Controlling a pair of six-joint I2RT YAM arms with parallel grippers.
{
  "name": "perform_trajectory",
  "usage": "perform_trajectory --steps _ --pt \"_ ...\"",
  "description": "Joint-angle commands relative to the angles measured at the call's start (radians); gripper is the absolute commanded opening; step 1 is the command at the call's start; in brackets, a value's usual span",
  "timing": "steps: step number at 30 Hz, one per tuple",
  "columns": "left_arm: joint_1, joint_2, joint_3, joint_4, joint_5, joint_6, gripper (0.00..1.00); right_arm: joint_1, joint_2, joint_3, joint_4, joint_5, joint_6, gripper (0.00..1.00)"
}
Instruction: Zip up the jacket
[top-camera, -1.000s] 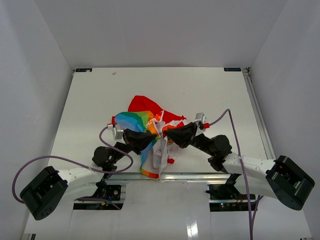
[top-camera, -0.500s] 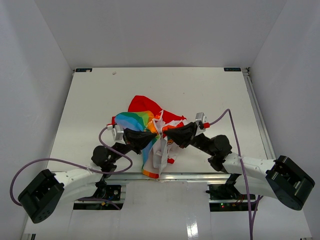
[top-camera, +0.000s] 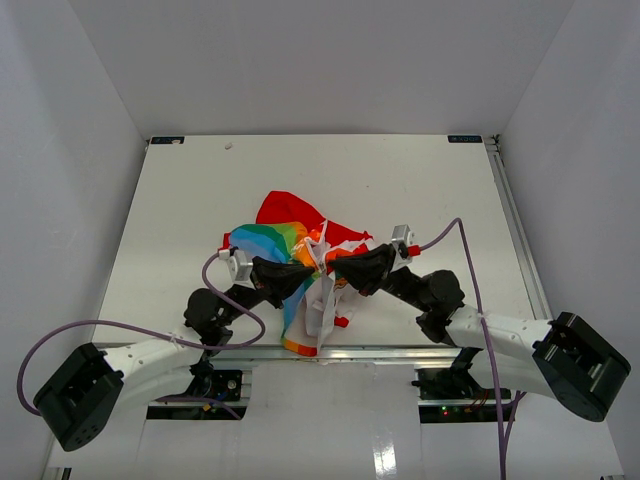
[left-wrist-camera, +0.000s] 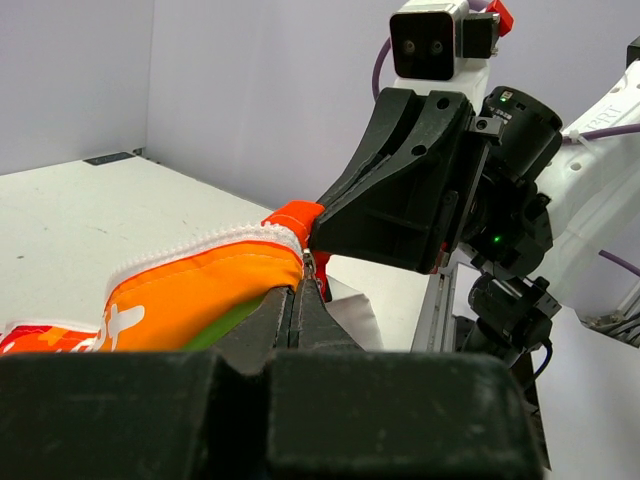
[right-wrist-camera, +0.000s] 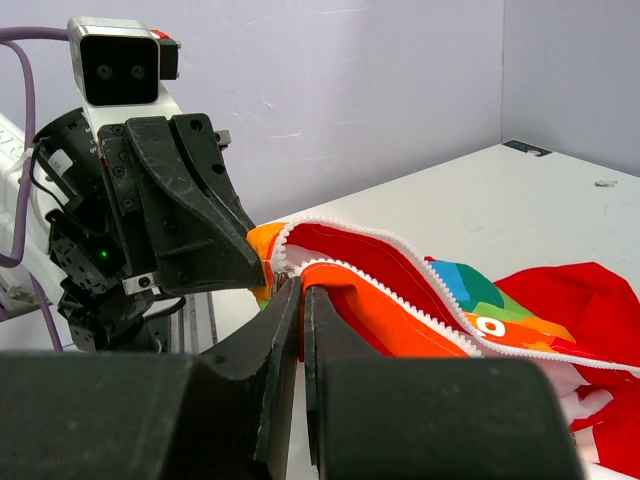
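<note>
The jacket (top-camera: 290, 225) lies bunched near the table's front middle, with rainbow panels, red lining and white parts hanging toward the front edge. Its open white zipper teeth show in the right wrist view (right-wrist-camera: 400, 275). My left gripper (top-camera: 305, 272) is shut on the jacket's orange edge by the zipper end (left-wrist-camera: 300, 262). My right gripper (top-camera: 335, 268) is shut on the opposite orange zipper edge (right-wrist-camera: 302, 285). The two grippers face each other, tips almost touching, holding the fabric lifted off the table.
The white table (top-camera: 400, 190) has raised walls on three sides. A metal rail (top-camera: 515, 230) runs along the right edge. The jacket's hem hangs over the front edge (top-camera: 305, 345). Purple cables (top-camera: 120, 322) loop from both arms.
The left gripper has stayed almost still. The jacket and right arm have barely moved.
</note>
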Motion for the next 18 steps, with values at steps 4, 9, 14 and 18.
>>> perform_trajectory --steps 4,9,14,18 --pt "-0.005 -0.008 0.050 -0.079 0.026 0.027 0.00 0.006 -0.041 0.014 0.532 0.019 -0.020 0.08" --pt "-0.006 -0.020 0.059 -0.121 0.038 0.050 0.00 0.006 -0.047 0.012 0.519 0.021 -0.022 0.08" --pt "-0.005 -0.031 0.071 -0.192 0.050 0.073 0.00 0.005 -0.062 0.014 0.453 0.018 -0.038 0.08" --pt "-0.005 -0.012 0.089 -0.211 0.079 0.081 0.00 0.005 -0.075 0.019 0.399 -0.002 -0.052 0.08"
